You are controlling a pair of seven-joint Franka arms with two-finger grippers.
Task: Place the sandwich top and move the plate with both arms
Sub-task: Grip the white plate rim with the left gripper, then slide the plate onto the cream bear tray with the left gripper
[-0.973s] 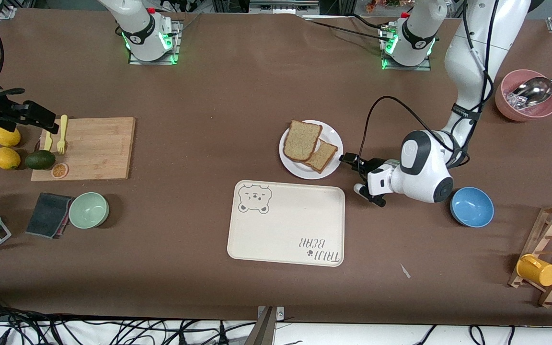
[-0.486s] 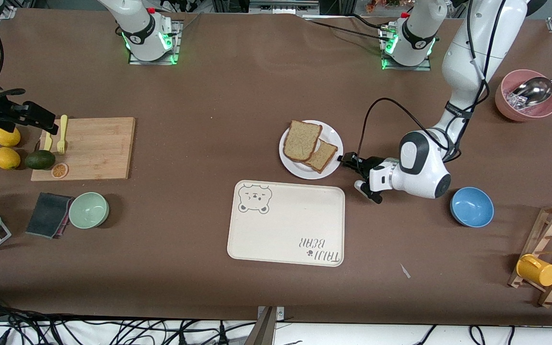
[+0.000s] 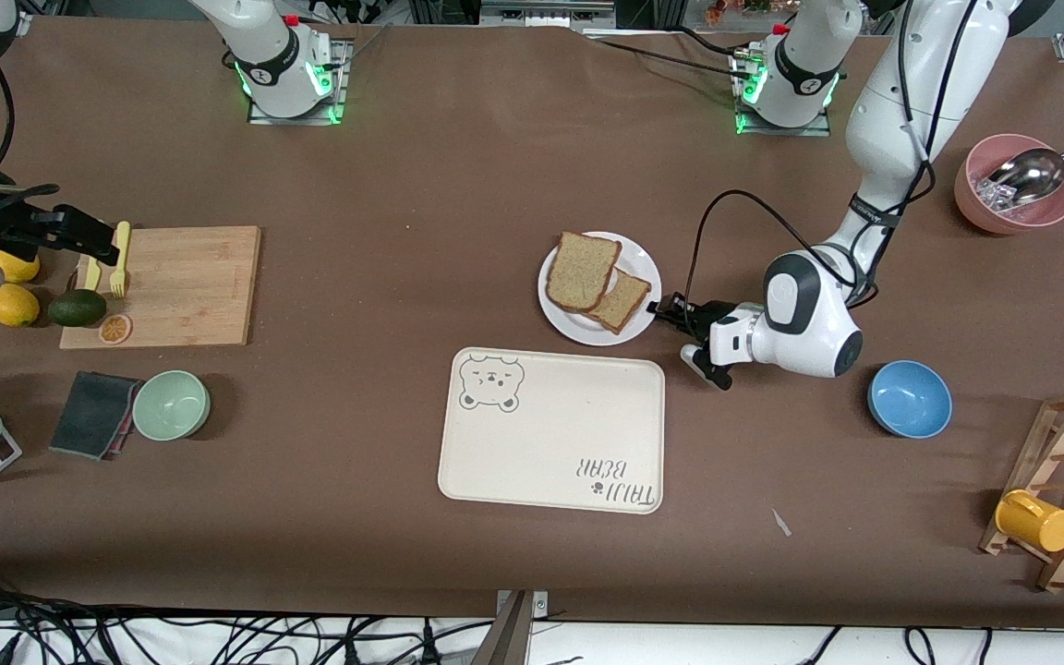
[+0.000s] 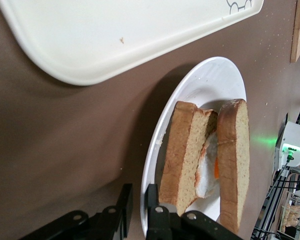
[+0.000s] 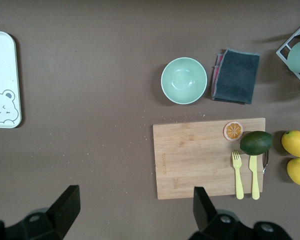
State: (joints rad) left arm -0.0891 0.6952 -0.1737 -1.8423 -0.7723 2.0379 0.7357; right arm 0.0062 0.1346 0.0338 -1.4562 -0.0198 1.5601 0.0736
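- Front view: sandwich top (image 3: 582,271) on white plate (image 3: 587,327), leaning over egg slice (image 3: 620,301); left gripper (image 3: 665,311) low at plate's rim toward left arm's end.
- Left wrist view: fingers (image 4: 151,200) narrowly parted, straddling the plate's rim.
- Right wrist view: right gripper (image 5: 135,210) spread wide above cutting board (image 5: 207,156), waiting.

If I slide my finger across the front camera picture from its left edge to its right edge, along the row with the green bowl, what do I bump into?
Dark cloth → green bowl → bear tray → blue bowl → wooden rack.
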